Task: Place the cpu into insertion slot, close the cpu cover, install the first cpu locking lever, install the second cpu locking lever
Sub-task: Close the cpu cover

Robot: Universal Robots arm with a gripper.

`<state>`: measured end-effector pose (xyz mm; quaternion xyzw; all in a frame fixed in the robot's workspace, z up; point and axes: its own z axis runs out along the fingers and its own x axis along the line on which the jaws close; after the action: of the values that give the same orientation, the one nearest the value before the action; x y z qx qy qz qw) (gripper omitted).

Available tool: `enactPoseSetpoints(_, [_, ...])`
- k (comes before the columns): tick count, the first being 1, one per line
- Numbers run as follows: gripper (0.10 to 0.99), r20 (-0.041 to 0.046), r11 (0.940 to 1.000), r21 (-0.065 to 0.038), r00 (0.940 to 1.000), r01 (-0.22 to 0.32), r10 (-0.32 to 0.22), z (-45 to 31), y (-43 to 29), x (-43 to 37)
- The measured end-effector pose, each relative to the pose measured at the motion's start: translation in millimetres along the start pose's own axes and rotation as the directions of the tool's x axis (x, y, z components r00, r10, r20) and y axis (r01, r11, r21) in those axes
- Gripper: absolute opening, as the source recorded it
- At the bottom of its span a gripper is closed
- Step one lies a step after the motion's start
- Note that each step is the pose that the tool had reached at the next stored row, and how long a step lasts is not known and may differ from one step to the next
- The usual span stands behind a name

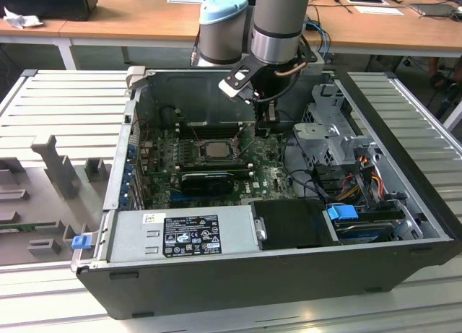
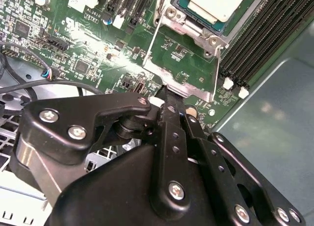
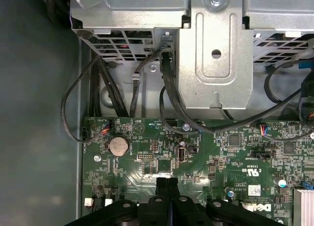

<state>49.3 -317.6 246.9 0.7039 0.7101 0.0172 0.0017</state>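
Cpu (image 2: 216, 3) sits in the slot (image 1: 196, 152). The cover (image 2: 194, 88) is swung open, so cover and both levers remain, I judge. My fingers (image 2: 170, 108), pressed together, meet its free edge, at 2 o'clock of the cpu in the exterior view.

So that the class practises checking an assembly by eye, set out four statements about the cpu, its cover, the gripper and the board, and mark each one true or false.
1. The cpu lies in the insertion slot. True.
2. The cpu cover is closed over the cpu. False: it stands open beside the slot, and green circuit board shows through its window.
3. The gripper has its fingers spread wide apart. False: they are pressed together, with the tips at the cover's free edge.
4. In the first wrist view a round coin battery sits on the board. True.
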Motion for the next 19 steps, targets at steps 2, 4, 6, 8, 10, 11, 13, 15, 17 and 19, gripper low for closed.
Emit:
enactPoseSetpoints(2, [0.106,-0.0002,1.0000,0.000,1.0000,0.000,0.000,-0.8,0.0,0.1])
enactPoseSetpoints(4, [0.106,-0.0001,1.0000,0.000,1.0000,0.000,0.000,-1.1,-0.6,0.0])
enactPoseSetpoints(6, [0.106,0.0001,1.0000,0.000,1.0000,0.000,0.000,-1.2,-1.8,0.0])
enactPoseSetpoints(8, [0.106,-0.0001,1.0000,0.000,1.0000,0.000,0.000,-1.2,-2.6,0.1])
enactPoseSetpoints(10, [0.106,0.0000,1.0000,0.000,1.0000,0.000,0.000,-1.2,-3.6,0.1])
enactPoseSetpoints(11, [0.106,-0.0001,1.0000,0.000,1.0000,0.000,0.000,-1.2,-4.1,0.1])
enactPoseSetpoints(13, [0.106,0.0000,1.0000,0.000,1.0000,0.000,0.000,-1.2,-4.7,0.1])
enactPoseSetpoints(15, [0.106,0.0000,1.0000,0.000,1.0000,0.000,0.000,-1.2,-5.5,0.1])
enactPoseSetpoints(17, [0.106,0.0000,1.0000,0.000,1.0000,0.000,0.000,-1.2,-6.1,0.1])
enactPoseSetpoints(19, [0.106,-0.0001,1.0000,0.000,1.0000,0.000,0.000,-1.3,-7.1,0.1])
